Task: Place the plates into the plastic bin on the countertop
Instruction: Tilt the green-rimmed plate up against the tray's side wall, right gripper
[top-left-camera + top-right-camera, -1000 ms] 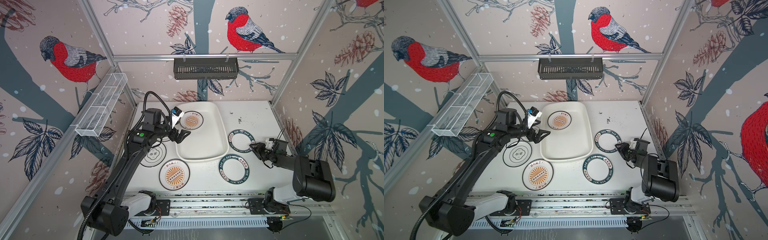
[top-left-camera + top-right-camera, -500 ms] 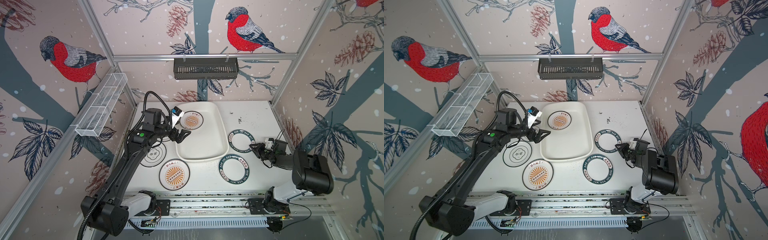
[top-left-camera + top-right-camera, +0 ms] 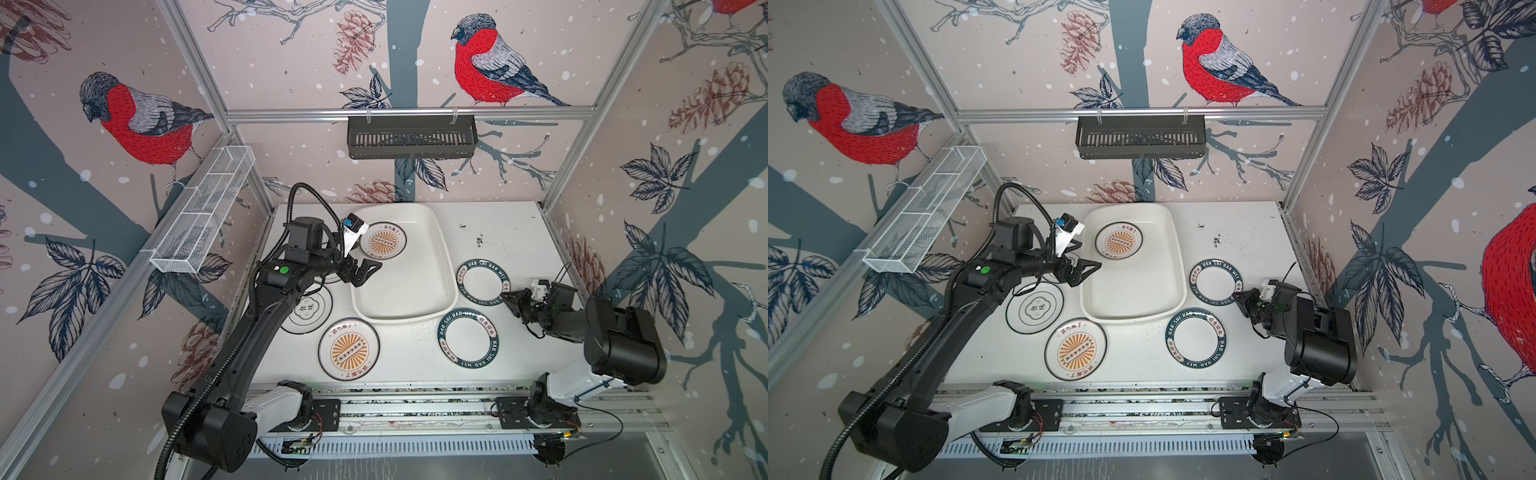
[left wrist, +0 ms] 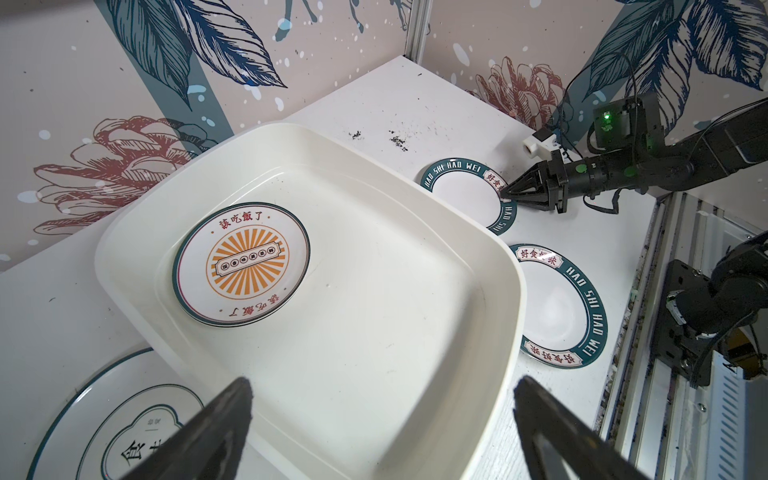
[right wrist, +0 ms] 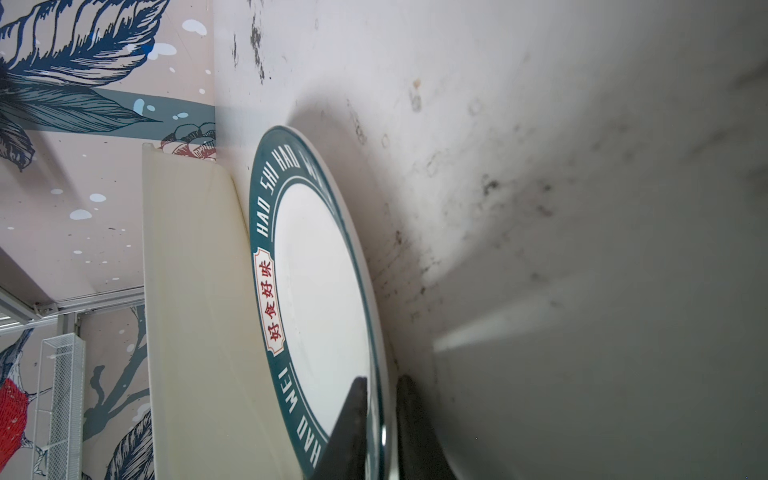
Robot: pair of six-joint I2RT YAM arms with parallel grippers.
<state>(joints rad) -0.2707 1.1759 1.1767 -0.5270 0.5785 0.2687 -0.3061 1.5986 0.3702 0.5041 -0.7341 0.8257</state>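
The right gripper (image 4: 505,193) has its jaws pressed nearly together on the rim of a green-rimmed plate (image 3: 483,282). One finger (image 5: 353,415) is over the rim and the other is under it (the wrist view shows the edge pinched between them). That plate rests on the counter (image 3: 511,241) and stretches away from the fingertips toward the bin (image 3: 407,293), whose side wall stands just past the plate's far edge. A second green-rimmed plate (image 3: 468,338) lies near this gripper, off to its side and not touching it.

The left gripper (image 3: 370,274) hangs spread wide and empty over the bin's edge. Ahead of its fingertips, inside the bin, sits a sunburst plate (image 4: 241,266). Back beneath its arm, on the counter, lie a black-rimmed plate (image 3: 307,309) and another sunburst plate (image 3: 349,350).
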